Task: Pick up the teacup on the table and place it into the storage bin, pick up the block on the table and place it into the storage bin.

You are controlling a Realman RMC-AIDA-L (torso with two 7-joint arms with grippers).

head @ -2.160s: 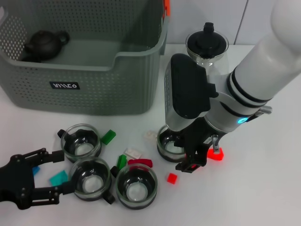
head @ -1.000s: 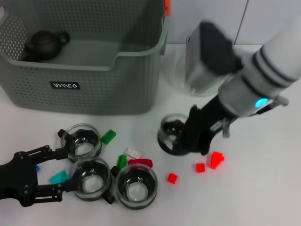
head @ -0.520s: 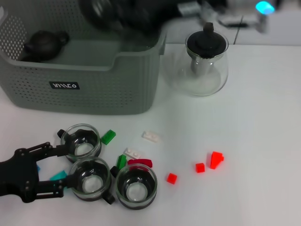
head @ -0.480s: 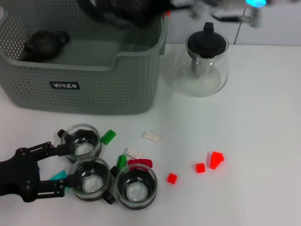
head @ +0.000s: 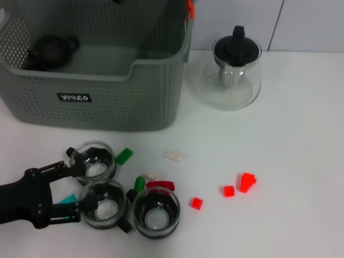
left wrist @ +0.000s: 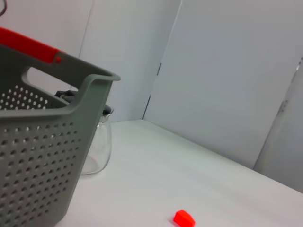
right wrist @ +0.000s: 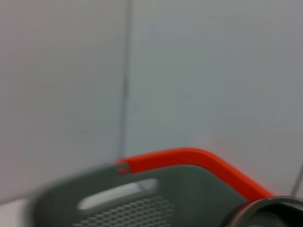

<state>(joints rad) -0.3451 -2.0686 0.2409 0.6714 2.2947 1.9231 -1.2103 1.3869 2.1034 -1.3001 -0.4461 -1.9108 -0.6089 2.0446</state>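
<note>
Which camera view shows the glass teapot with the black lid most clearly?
The head view: the whole glass teapot stands on the table beside the storage bin. The left wrist view shows only part of it behind the bin's corner. The right wrist view does not show it.

Grey-green basket (head: 107,102) with perforated walls, orange-red handle and a black label (head: 74,98) lettered white. Clear glass teapot (head: 232,75), black lid. Red (head: 246,181), green (head: 124,156) and white (head: 173,156) blocks on white table (head: 290,140).
</note>
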